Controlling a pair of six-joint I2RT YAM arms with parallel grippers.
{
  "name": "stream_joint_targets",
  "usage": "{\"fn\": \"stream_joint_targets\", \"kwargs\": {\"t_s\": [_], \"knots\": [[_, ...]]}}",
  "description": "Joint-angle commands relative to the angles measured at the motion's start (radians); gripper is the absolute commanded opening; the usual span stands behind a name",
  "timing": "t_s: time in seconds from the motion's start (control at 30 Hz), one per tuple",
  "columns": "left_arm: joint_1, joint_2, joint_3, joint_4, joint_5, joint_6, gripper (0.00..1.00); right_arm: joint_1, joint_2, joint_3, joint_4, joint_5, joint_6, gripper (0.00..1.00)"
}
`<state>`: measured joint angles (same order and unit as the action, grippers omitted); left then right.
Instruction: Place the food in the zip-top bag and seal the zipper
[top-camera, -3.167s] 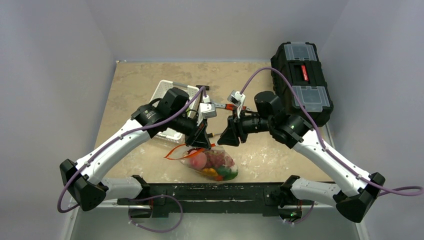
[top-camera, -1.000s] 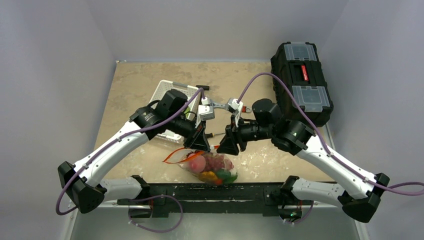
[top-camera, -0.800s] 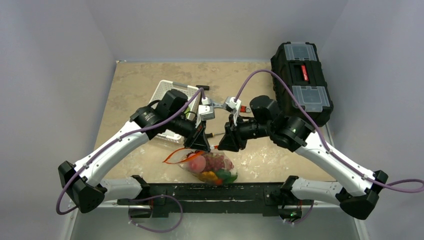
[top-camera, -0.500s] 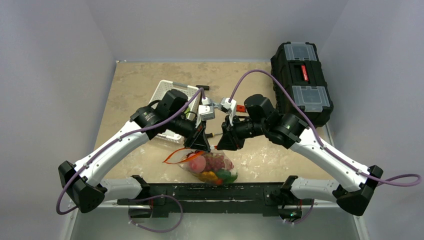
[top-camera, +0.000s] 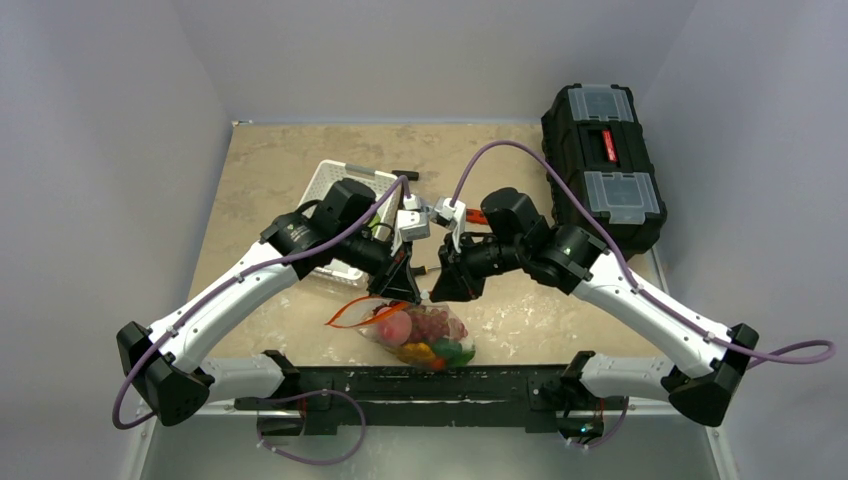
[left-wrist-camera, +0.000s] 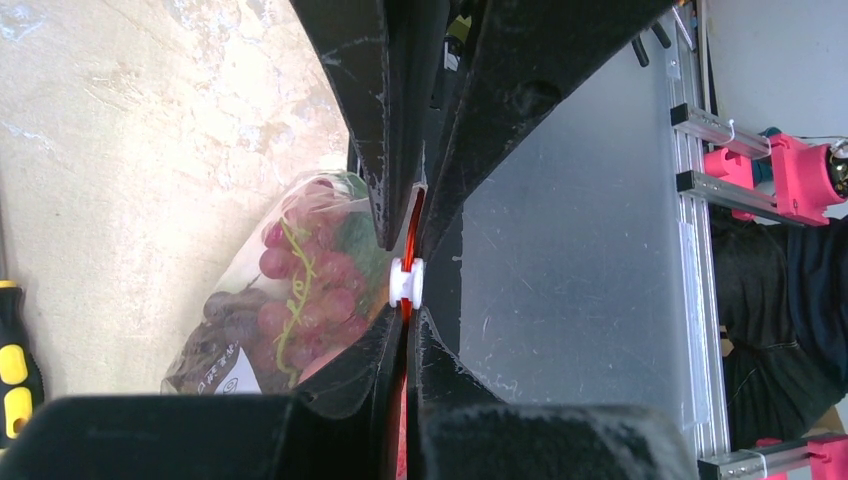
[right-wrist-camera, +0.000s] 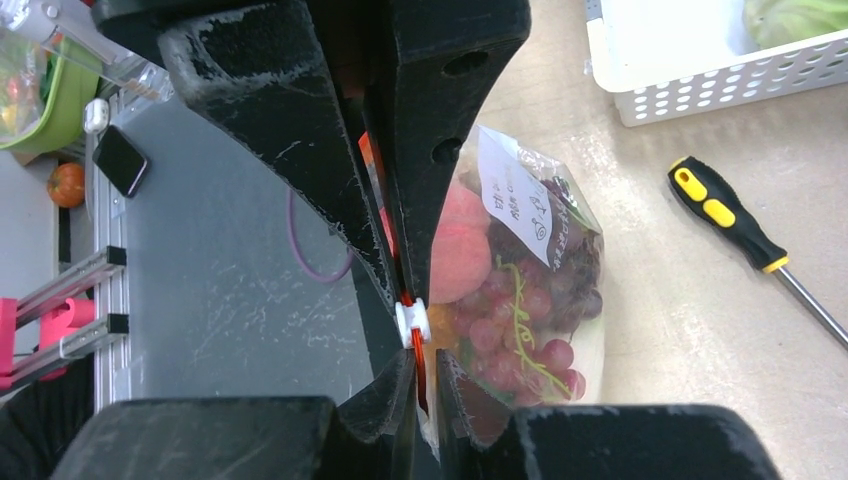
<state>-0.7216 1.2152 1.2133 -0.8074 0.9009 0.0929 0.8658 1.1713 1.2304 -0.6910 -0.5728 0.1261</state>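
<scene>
The zip-top bag (top-camera: 425, 335) lies near the table's front edge. Through its clear wall show dark purple grapes (right-wrist-camera: 520, 320), a pink peach (right-wrist-camera: 460, 235) and orange and green pieces of food. The red-orange zipper (left-wrist-camera: 413, 215) stands up from the bag between both grippers. My left gripper (left-wrist-camera: 408, 328) is shut on that strip, just behind the white slider (left-wrist-camera: 405, 282). My right gripper (right-wrist-camera: 425, 362) faces it from the other side of the slider, its jaws drawn in on the same strip with only a sliver of gap. From above, the two grippers meet tip to tip over the bag.
A white slotted basket (top-camera: 345, 215) stands behind the left arm, holding a green cabbage (right-wrist-camera: 795, 15). A yellow-and-black screwdriver (right-wrist-camera: 725, 215) lies on the table beside the bag. A black toolbox (top-camera: 600, 165) fills the back right corner.
The right arm has moved slightly toward the front, and its jaws have closed in on the zipper strip. The left arm and the bag have stayed put.
</scene>
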Motion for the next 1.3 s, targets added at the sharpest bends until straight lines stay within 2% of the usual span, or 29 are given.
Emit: {"fn": "stream_joint_targets", "kwargs": {"t_s": [0.0, 0.1, 0.13, 0.27, 0.37, 0.47, 0.7, 0.8, 1.0, 1.13, 1.27], "knots": [[-0.006, -0.009, 0.029, 0.042, 0.064, 0.01, 0.0, 0.007, 0.001, 0.018, 0.023, -0.033, -0.025, 0.1], [-0.006, -0.009, 0.029, 0.041, 0.069, 0.01, 0.0, 0.009, -0.001, 0.006, 0.04, -0.044, -0.019, 0.05], [-0.006, -0.01, 0.029, 0.042, 0.07, 0.01, 0.0, 0.01, -0.001, 0.001, 0.046, -0.047, -0.017, 0.0], [-0.006, -0.012, 0.036, 0.039, 0.075, 0.008, 0.01, 0.027, -0.031, -0.037, 0.092, 0.051, 0.025, 0.0], [-0.005, -0.022, 0.038, 0.049, 0.078, -0.005, 0.32, 0.027, -0.09, -0.086, 0.163, 0.15, 0.077, 0.0], [-0.003, -0.041, 0.017, 0.101, 0.069, -0.04, 0.42, 0.027, -0.118, -0.115, 0.202, 0.162, 0.094, 0.0], [0.005, -0.058, -0.043, 0.256, 0.043, -0.139, 0.46, 0.027, -0.131, -0.14, 0.236, 0.145, 0.089, 0.0], [0.005, -0.057, -0.072, 0.311, 0.023, -0.168, 0.43, 0.027, -0.128, -0.142, 0.246, 0.14, 0.088, 0.0], [0.002, -0.052, -0.081, 0.323, 0.025, -0.161, 0.37, 0.027, -0.128, -0.14, 0.249, 0.124, 0.085, 0.0], [0.002, -0.039, -0.079, 0.325, -0.006, -0.173, 0.43, 0.027, -0.134, -0.137, 0.252, 0.119, 0.087, 0.0], [0.002, -0.031, -0.086, 0.339, 0.014, -0.181, 0.45, 0.027, -0.136, -0.137, 0.251, 0.117, 0.085, 0.0]]}}
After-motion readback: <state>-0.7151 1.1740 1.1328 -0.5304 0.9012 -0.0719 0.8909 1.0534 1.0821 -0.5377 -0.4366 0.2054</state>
